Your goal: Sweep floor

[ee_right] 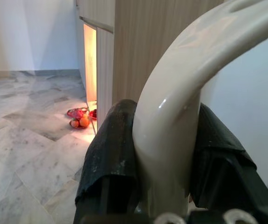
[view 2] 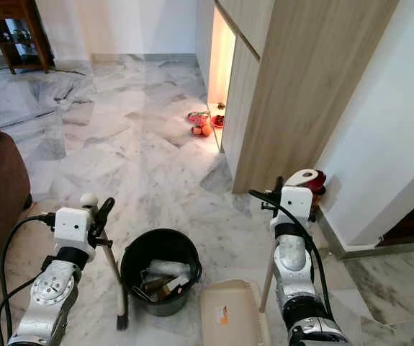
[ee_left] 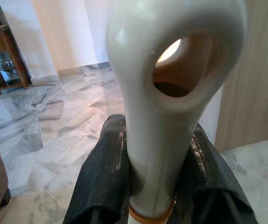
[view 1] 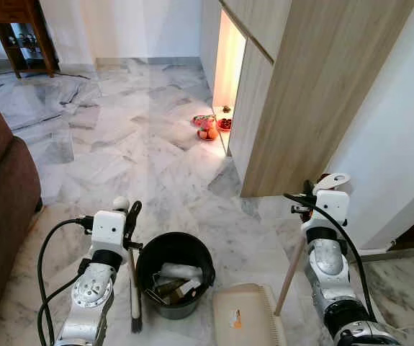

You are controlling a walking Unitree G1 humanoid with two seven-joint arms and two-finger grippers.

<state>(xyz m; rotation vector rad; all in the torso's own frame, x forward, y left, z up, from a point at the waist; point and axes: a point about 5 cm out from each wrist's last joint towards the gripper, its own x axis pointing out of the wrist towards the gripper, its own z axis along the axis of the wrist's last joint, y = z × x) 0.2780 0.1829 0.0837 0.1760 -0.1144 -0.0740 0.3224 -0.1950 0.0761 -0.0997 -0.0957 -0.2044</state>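
My left gripper (view 1: pixel 129 216) is shut on the white handle of a small broom (view 1: pixel 134 292), which hangs straight down with its dark bristles (view 1: pixel 136 325) near the marble floor (view 1: pixel 120 151). In the left wrist view the handle's looped top (ee_left: pixel 171 70) stands between the black fingers (ee_left: pixel 103 177). My right gripper (view 1: pixel 309 200) is shut on the cream looped handle (ee_right: pixel 171 107) of a dustpan (view 1: pixel 244 317). Its wooden pole (view 1: pixel 289 272) slants down to the cream pan by my feet. Between the two arms stands a black bucket (view 1: pixel 143 268) holding rubbish.
A brown sofa (view 1: pixel 1 202) lines the left side. A tall wooden cabinet (view 1: pixel 300 94) stands ahead on the right, with a lit niche and fruit (view 1: pixel 209 130) at its base. A white wall (view 1: pixel 401 144) is on the right and a dark wooden shelf (view 1: pixel 19 32) far back left.
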